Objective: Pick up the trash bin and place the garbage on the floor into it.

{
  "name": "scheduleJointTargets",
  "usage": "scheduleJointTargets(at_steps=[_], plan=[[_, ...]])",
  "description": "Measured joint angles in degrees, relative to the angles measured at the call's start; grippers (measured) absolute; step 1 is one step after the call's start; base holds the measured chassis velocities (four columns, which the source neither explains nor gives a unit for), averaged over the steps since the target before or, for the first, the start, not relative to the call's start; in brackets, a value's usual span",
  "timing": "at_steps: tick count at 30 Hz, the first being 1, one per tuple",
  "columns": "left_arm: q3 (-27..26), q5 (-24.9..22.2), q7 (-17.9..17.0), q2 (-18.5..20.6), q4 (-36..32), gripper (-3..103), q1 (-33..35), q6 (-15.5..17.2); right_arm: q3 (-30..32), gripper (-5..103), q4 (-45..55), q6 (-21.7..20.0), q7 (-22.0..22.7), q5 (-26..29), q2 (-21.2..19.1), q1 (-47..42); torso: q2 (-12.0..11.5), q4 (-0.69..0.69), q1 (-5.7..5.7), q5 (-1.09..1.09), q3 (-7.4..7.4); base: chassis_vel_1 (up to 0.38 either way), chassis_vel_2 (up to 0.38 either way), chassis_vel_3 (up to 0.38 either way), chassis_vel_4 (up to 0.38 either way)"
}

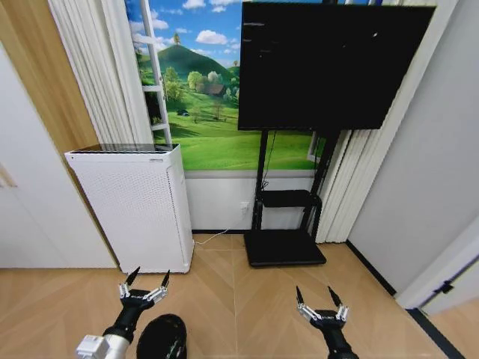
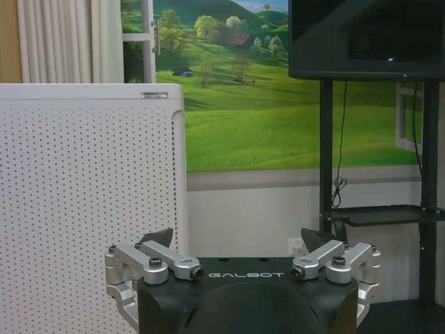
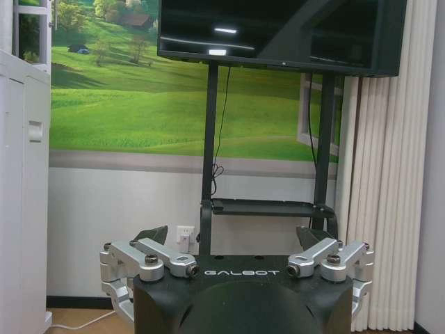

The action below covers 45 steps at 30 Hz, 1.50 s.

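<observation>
A: How do the 2 arms sit?
B: Both reach forward, held low. The left gripper (image 1: 144,283) has its jaws spread wide, tips pointing ahead.
A: And the other?
B: The right gripper (image 1: 319,297) matches it, jaws apart, holding nothing.

A white perforated appliance (image 1: 135,206) is standing at ten o'clock against cream curtains (image 1: 101,71); a green hillside mural (image 1: 202,105) is filling the wall at twelve; a black television (image 1: 329,63) is sitting on its stand (image 1: 284,247) at one; grey walls (image 1: 419,164) are closing in at three.
</observation>
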Motion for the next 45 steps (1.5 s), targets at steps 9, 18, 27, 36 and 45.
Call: scheduleJointTargets(at_steps=[9,18,27,36,45], plan=[[0.0,0.0,0.02,0.0,0.0,100,0.0,0.0,0.01,100,0.0,0.0,0.0,0.0,0.0,-0.01,-0.04,-0.01,-0.02,0.0,-0.02,0.265,-0.262,-0.256,0.246],[0.0,0.0,0.03,0.0,-0.02,100,0.0,0.0,0.01,100,0.01,0.0,0.0,0.0,-0.01,-0.01,-0.06,-0.01,-0.02,0.07,-0.03,0.342,-0.342,-0.332,0.34],[0.0,0.0,0.02,0.0,-0.01,100,0.0,0.01,0.0,100,0.01,0.0,0.0,0.0,0.0,-0.01,-0.06,-0.01,-0.04,-0.02,-0.04,0.379,-0.367,-0.333,0.353],[0.0,0.0,0.02,0.0,-0.01,100,0.0,0.01,0.0,100,0.0,0.0,0.0,0.0,0.0,-0.01,-0.07,-0.01,-0.04,-0.03,-0.04,0.349,-0.329,-0.343,0.334],[0.01,0.0,0.02,-0.01,-0.01,100,0.01,0.0,0.01,100,0.0,-0.01,0.0,0.0,0.0,-0.02,-0.07,-0.01,-0.05,0.04,-0.04,0.282,-0.279,-0.273,0.282]])
